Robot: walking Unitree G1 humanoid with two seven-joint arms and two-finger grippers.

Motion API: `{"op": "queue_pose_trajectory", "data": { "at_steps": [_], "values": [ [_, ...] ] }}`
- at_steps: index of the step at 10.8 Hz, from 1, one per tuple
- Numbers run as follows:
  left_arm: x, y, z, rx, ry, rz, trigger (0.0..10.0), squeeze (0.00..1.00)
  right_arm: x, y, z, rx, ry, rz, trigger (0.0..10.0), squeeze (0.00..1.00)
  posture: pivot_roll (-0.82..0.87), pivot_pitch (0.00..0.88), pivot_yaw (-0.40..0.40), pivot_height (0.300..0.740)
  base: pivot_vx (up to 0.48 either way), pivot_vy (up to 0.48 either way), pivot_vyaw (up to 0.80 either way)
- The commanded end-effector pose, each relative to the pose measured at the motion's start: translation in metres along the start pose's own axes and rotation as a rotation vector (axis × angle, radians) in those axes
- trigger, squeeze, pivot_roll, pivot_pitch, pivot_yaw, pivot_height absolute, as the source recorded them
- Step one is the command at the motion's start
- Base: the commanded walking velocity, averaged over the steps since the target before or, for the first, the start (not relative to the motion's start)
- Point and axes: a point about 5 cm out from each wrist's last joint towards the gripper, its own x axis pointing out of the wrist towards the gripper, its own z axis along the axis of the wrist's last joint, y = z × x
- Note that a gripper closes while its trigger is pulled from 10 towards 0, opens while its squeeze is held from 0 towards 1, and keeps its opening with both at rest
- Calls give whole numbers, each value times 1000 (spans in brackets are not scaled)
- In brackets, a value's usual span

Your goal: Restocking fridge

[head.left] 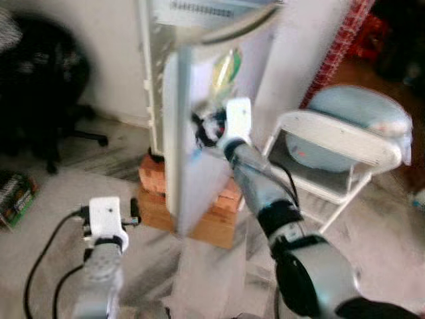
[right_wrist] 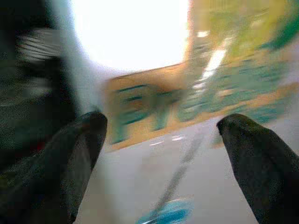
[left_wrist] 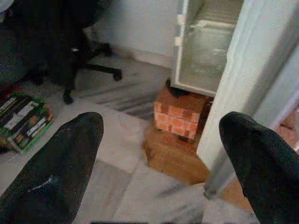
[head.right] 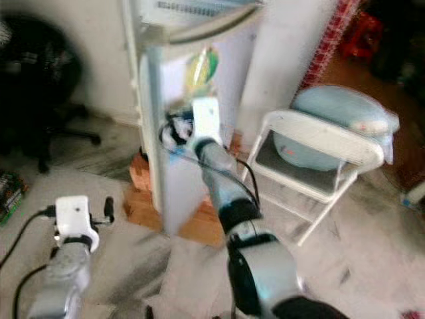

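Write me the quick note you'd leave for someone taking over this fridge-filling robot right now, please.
Right gripper: open, raised against the fridge door, close to a green and yellow sticker on it.
Left gripper: open, holding nothing, low over the floor, aimed at the brick and wood blocks under the fridge.
The door stands open; white shelves show inside.
Done: door opened.
Left: all restocking; no goods held.

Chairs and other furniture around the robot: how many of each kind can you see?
White fridge, door open: 1
White folding chair: 1
Black office chair: 1
Wooden platform with bricks under the fridge: 1
Total: 4
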Motion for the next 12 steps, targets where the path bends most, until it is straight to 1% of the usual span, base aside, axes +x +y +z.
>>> {"op": "queue_pose_trajectory", "data": {
  "at_steps": [1,2,3,4,5,6,7,8,9,10,11,12],
  "values": [
    [-1,1,3,-3,-5,-7,10000,0,8,71,3,244,-42,425,10000,0,278,0,-105,740,0,0,0],
    [-1,2,2,-3,-4,-6,10000,0,-5,95,3,312,-32,655,10000,0,278,0,-107,740,0,0,0],
    [1,2,3,-2,-6,-6,10000,0,-13,99,-17,228,25,678,10000,0,274,0,-103,740,0,0,0],
    [4,1,6,5,-13,-14,10000,0,-10,83,-38,160,89,547,10000,0,266,0,-93,740,0,0,0],
    [8,-1,9,33,-23,-33,10000,0,-9,47,-50,-54,93,293,10000,0,258,0,-82,740,0,0,0],
    [14,-1,12,67,-34,-66,10000,0,-18,8,-39,-204,42,77,10000,0,247,0,-77,740,0,0,0],
    [22,0,16,96,-40,-91,10000,0,-32,-17,-27,-171,-2,-31,10000,0,241,0,-76,740,0,0,0],
    [35,1,18,131,-26,-122,10000,0,-56,-43,-15,-180,-38,-149,10000,0,221,0,-71,740,0,0,0],
    [50,2,23,186,-23,-138,10000,0,-84,-61,-8,-214,-71,-237,10000,0,176,0,-57,740,0,0,0],
    [61,3,29,223,-27,-148,10000,0,-106,-67,-7,-263,-84,-291,10000,0,152,0,-51,740,0,0,0],
    [70,3,36,243,-40,-147,10000,0,-124,-71,-12,-273,-93,-354,10000,0,122,0,-41,740,0,0,0],
    [75,3,43,244,-52,-137,10000,0,-138,-69,-22,-306,-70,-368,10000,0,96,0,-30,740,0,0,0]
  ]
}}
